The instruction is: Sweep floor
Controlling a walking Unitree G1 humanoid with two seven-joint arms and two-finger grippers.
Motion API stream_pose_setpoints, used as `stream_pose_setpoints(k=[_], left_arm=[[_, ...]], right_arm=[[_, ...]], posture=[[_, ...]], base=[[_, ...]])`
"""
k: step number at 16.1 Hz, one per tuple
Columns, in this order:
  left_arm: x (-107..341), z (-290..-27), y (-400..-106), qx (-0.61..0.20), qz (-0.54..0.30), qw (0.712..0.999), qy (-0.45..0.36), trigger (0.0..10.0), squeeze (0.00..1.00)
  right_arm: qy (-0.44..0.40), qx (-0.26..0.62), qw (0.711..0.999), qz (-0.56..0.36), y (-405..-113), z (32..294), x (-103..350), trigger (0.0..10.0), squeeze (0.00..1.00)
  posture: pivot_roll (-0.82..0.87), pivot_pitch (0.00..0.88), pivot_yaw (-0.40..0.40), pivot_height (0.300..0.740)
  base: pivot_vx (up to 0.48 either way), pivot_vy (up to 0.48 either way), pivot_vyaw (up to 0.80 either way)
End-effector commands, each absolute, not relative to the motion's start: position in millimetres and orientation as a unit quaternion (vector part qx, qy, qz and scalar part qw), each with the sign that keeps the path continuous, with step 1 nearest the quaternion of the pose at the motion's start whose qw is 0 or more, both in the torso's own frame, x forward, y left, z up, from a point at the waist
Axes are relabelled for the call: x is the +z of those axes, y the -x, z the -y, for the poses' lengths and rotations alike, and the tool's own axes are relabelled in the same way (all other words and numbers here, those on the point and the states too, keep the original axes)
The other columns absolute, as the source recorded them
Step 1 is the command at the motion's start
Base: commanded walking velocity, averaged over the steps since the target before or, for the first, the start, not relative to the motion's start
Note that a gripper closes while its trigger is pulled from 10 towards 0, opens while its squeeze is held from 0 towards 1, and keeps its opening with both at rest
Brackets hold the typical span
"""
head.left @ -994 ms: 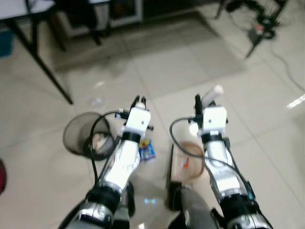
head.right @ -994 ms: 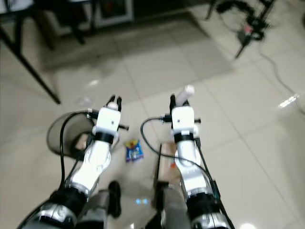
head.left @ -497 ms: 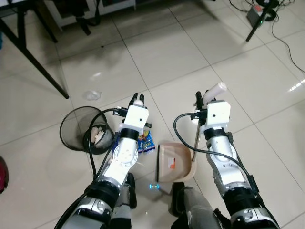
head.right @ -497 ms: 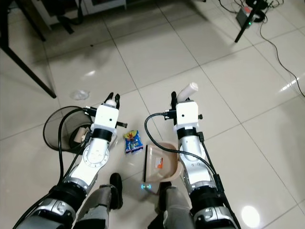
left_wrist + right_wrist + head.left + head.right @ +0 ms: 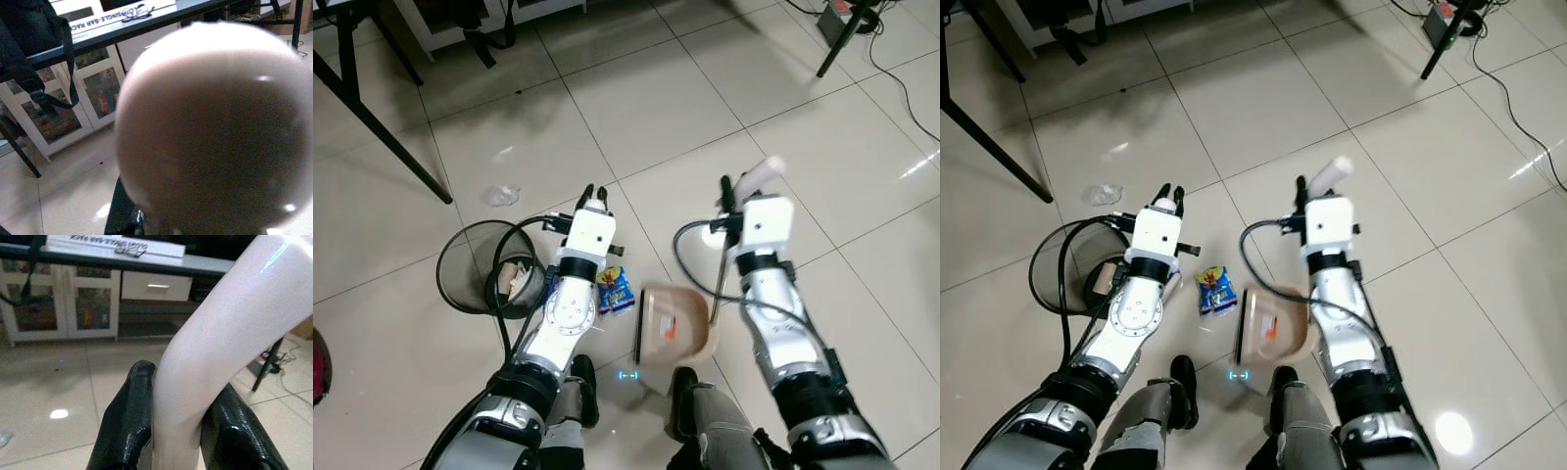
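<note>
Dustpan: the beige dustpan [image 5: 675, 328] hangs just above the tiled floor [image 5: 705, 108] between the two arms, tilted, with its thin handle rod rising to the right claw.
Right claw: the right claw [image 5: 178, 431] is closed on the pale handle grip [image 5: 220, 347] of the dustpan; both black fingers [image 5: 128, 426] press against it, one on each side. In the head views the grip's pale end sticks up above the claw [image 5: 729, 191].
Left claw: the left claw [image 5: 592, 194] is held forward over the floor; a pale rounded handle end [image 5: 215, 127] sits between its fingers and covers most of the wrist view, with one black finger [image 5: 122, 210] showing beside it, so it appears closed on that handle. What the handle belongs to cannot be told.
Litter: a small blue snack wrapper [image 5: 615, 290] lies on the floor just beside the left forearm, near the dustpan's edge. A crumpled clear bit of plastic [image 5: 501, 196] lies farther ahead, well apart.
Waste bin: a black mesh waste bin [image 5: 470, 284] stands to the left arm's left, with crumpled paper [image 5: 521, 282] inside.
Surroundings: a black tabletop leg [image 5: 382, 127] slants at the far left; a cable [image 5: 906, 88] runs along the floor at the far right; a white cabinet [image 5: 73, 303] with glass doors stands behind.
Hard to make out: the dustpan is slightly blurred, and its contents cannot be told.
</note>
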State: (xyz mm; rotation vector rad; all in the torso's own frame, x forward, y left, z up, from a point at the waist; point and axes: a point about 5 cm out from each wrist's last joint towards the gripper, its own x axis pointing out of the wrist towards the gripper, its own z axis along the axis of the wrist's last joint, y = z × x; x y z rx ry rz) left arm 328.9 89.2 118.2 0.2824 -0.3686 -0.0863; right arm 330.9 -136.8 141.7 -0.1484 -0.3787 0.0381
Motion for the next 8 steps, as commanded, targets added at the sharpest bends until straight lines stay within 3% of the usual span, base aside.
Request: stream_pose_setpoints(k=[1,8], left_arm=[[102.7,-94.6,-325.5,-0.03,0.147,0.98,-0.134,10.0,0.0],[107.0,-94.0,-328.7,-0.023,0.151,0.981,-0.117,10.0,0.0]], right_arm=[[0.073,0.009,0.977,0.202,-333.0,144.4,148.6,10.0,0.0],[0.089,0.015,0.974,0.21,-324.2,134.3,136.5,10.0,0.0]], posture=[[-0.06,0.368,0.013,0.74],[-0.05,0.364,0.017,0.74]], base=[[0.0,0.0,0.0],[0.0,0.0,0.0]])
